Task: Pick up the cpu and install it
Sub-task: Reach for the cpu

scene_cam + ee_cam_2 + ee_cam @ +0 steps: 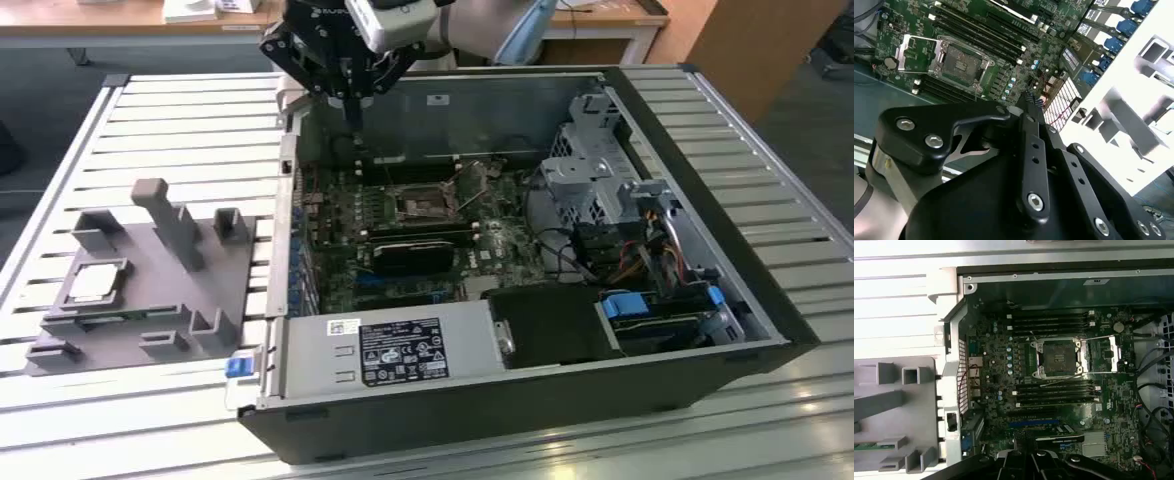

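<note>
While the cpu (96,283) is lying on the tray (140,300), well apart from it the gripper (355,118) is hovering over the case (400,410), fingers pinched together, empty; the socket (424,203) is standing open, awaiting pickup and installation.

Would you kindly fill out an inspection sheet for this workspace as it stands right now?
Surface: slatted metal table, carrying a grey tray and an open computer case.
Job's things: cpu lies flat in the tray, with nothing touching it; socket on the motherboard has its cover plate swung open and its dark centre bare.
Clutter: long black module and silver power supply inside the case.
Grippers: gripper hangs above the case's far end, well apart from the cpu.
Cables: coloured wires bunched inside the case at the exterior view's right.
Surroundings: wooden desk beyond the table.
</note>
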Controlling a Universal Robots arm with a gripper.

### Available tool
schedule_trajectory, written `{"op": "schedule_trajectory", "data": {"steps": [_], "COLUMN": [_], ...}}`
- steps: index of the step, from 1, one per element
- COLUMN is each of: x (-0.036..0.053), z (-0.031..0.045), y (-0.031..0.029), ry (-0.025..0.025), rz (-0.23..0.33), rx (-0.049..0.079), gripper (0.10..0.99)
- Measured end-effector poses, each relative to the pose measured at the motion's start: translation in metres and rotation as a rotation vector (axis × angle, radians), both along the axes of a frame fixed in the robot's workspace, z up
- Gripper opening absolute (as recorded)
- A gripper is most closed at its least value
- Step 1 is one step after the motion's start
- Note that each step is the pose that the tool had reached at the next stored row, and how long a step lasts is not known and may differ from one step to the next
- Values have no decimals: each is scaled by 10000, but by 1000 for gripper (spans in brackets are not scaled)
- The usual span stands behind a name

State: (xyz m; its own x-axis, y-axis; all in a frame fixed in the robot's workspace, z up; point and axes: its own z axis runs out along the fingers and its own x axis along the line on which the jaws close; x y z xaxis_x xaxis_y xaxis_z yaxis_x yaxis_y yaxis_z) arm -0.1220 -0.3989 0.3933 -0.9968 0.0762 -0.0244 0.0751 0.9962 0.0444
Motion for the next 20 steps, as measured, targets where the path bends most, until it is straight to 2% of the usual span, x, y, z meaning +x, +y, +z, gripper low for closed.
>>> {"op": "schedule_trajectory", "data": {"steps": [3,5,11,20], "x": [-8,-47,-290,-644], "z": [0,0,-11,-39], "y": [0,0,1,6], "ry": [0,0,4,50], "rz": [-2,1,0,0], "rx": [0,-1,0,0], "gripper": [106,106,106,106]}}
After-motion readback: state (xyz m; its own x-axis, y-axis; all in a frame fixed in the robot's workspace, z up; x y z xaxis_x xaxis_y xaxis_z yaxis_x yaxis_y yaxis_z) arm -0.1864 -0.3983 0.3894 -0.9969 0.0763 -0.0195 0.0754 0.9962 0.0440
